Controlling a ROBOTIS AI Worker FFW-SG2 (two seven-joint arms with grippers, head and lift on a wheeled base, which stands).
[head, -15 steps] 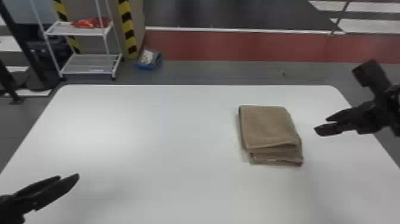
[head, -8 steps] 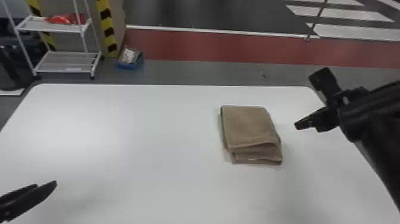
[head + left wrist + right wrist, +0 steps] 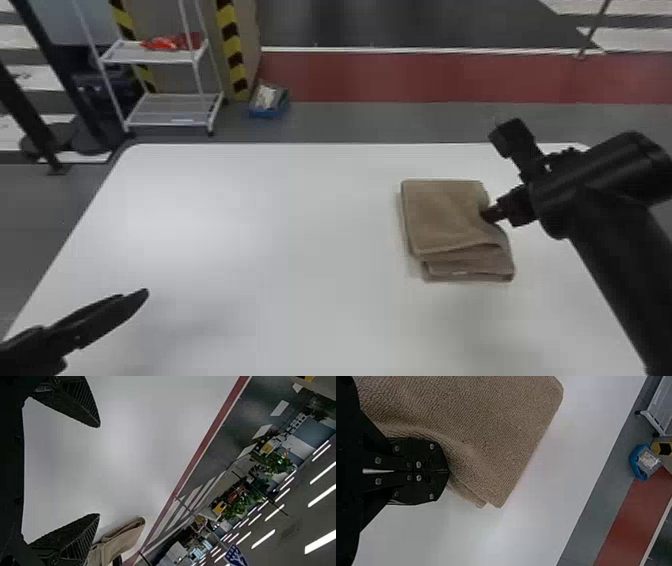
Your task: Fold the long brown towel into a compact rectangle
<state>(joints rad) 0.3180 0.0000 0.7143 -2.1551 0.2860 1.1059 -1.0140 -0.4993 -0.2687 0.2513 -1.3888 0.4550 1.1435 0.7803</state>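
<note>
Right gripper (image 3: pixel 487 216): at the right-hand edge of the brown towel (image 3: pixel 447 215), fingertips touching the cloth. In the right wrist view, the two black fingers (image 3: pixel 425 455) lie together, tips against the towel's side, where the fabric is pushed into a rounded dent with a soft ridge beside it. Whether any cloth is caught under the tips cannot be told.

Left gripper (image 3: pixel 134 294): above the near left part of the white table (image 3: pixel 275 225), well apart from the towel. Left wrist view gives its fingers (image 3: pixel 73 538) as spread wide, ridged inner faces toward each other, bare white tabletop visible across the gap; part of the towel shows past one finger.

Towel: folded in layers to a compact, roughly rectangular stack, lying flat on the right half of the table. Top layer ends short of the lower ones at the near end, so the under layers stick out there, slightly skewed to the right. Small pale mark on the near edge of the lower layers. Left side runs nearly straight; right side bends inward at the fingertips.

Surroundings: beyond the table, white wire shelf cart (image 3: pixel 172 120) with a red item (image 3: pixel 170 43) on its upper shelf; blue bin (image 3: pixel 267 113) on the floor beside a striped column (image 3: pixel 231 40).
</note>
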